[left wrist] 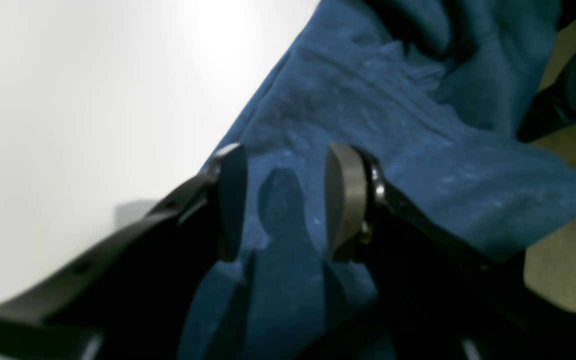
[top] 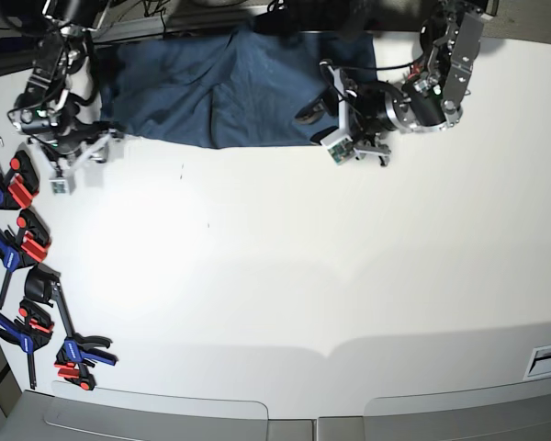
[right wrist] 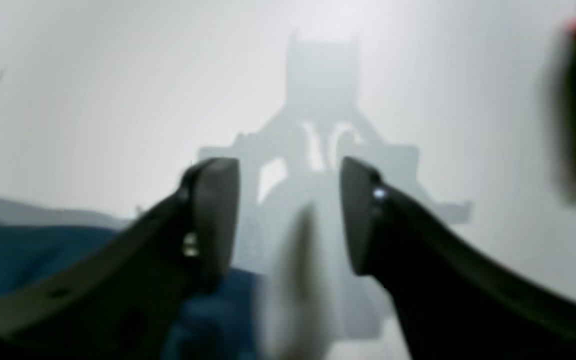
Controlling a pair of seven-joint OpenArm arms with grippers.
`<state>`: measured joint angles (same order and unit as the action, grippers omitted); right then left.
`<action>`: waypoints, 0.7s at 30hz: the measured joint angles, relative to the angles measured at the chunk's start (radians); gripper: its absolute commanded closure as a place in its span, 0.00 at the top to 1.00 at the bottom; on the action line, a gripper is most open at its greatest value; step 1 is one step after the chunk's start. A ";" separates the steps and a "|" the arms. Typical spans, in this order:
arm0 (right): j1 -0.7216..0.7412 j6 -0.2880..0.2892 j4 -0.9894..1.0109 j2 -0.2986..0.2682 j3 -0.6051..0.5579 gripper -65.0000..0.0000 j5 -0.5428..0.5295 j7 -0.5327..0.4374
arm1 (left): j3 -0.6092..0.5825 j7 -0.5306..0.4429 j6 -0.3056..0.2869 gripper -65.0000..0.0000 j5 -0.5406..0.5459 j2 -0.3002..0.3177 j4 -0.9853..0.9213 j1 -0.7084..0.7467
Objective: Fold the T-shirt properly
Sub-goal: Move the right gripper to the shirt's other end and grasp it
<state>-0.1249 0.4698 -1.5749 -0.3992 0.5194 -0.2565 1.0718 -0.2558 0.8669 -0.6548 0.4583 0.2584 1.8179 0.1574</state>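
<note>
The T-shirt (top: 225, 96) lies spread along the far edge of the white surface (top: 285, 266), partly folded, its near hem running roughly parallel to that edge. The left end effector (left wrist: 283, 200) hangs over the shirt's end toward the far right corner, jaws parted and released, nothing pinched between them; cloth shows in the gap below. The right end effector (right wrist: 288, 215) sits at the shirt's other end, by the far left corner, also released and empty, mostly over bare surface with the cloth just beside one finger.

The main risk, in my judgement, is a poor pinch: the fabric under the left end effector is wrinkled and layered, so closing there could catch only the top layer, or several, and drag the fold askew. The right end effector, off the cloth edge, could close on nothing. The shirt also lies near the far edge and may slide over it.

A row of clamps (top: 28, 266) lines the left edge, close to the right arm's reach.
</note>
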 measured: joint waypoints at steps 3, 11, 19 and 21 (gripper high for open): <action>-0.005 0.000 0.000 -0.047 0.102 0.51 -0.115 0.019 | 0.000 0.000 0.000 0.36 0.000 0.000 -0.001 0.000; -0.002 0.067 0.175 -0.156 0.237 0.51 -0.510 0.153 | 0.000 0.000 0.000 0.36 0.000 0.000 -0.001 0.000; -0.005 0.220 0.576 -0.191 0.225 0.51 -1.062 0.336 | 0.000 -0.003 0.000 0.36 0.000 0.000 -0.001 0.000; -0.004 0.220 0.649 -0.196 0.193 0.51 -1.159 0.334 | 0.000 -0.003 0.000 0.36 0.000 0.000 -0.001 0.000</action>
<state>-0.1291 0.6903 -0.9260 -0.5957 0.7120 -1.4158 1.4059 -0.2562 0.8635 -0.6552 0.4583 0.2581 1.8172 0.1574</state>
